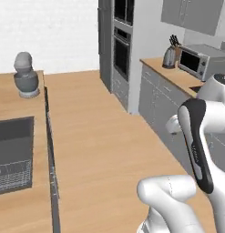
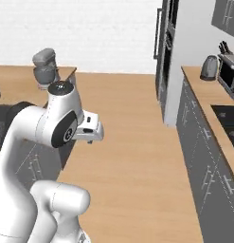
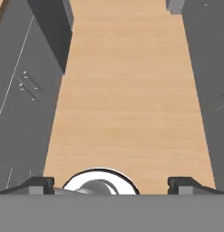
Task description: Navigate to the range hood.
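The range hood is out of view. The flat black cooktop (image 2: 226,115) is set in the right-hand wooden counter, and its corner also peeks out behind my arm (image 1: 196,88). In the hand view my gripper (image 3: 112,186) points down at the wooden floor between two rows of grey cabinets. Its dark fingertips (image 3: 41,184) stand wide apart, open, with nothing held.
A wooden aisle (image 1: 104,136) runs ahead. On the left is an island counter with a sink (image 1: 13,152) and a grey stand mixer (image 1: 26,75). On the right stand base cabinets (image 2: 199,142), a kettle (image 2: 209,68), a microwave (image 1: 200,61), a knife block and tall oven units (image 1: 121,50).
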{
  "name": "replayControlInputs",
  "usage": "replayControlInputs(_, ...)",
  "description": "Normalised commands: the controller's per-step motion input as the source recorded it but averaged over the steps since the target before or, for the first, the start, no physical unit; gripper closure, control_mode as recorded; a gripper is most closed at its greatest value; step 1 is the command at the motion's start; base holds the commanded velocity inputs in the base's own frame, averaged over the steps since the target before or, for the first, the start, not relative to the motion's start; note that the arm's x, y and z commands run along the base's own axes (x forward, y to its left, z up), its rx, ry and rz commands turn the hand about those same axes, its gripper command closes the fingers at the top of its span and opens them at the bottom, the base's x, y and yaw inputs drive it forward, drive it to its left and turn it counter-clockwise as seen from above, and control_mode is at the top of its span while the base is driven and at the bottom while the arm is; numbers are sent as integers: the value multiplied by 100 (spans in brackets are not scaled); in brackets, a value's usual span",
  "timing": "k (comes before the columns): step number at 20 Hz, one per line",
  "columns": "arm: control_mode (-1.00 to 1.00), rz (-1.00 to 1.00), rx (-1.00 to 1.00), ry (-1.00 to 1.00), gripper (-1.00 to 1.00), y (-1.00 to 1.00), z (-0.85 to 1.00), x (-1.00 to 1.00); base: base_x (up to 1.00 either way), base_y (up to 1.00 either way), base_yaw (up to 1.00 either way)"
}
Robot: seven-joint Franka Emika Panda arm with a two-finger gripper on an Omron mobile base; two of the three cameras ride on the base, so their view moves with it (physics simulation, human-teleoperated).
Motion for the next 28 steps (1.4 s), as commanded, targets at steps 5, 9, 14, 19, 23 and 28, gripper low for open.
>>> replayControlInputs(5,100,0,0,0,-100,0,0,0,0,0,-100)
replayControlInputs(9,100,0,0,0,-100,0,0,0,0,0,-100)
replayControlInputs(14,100,0,0,0,-100,0,0,0,20,28,-92)
replayControlInputs(19,100,0,0,0,-100,0,0,0,68,79,-73)
replayControlInputs(23,100,0,0,0,-100,0,0,0,90,100,-61)
replayControlInputs(28,100,0,0,0,-100,0,0,0,94,100,-60)
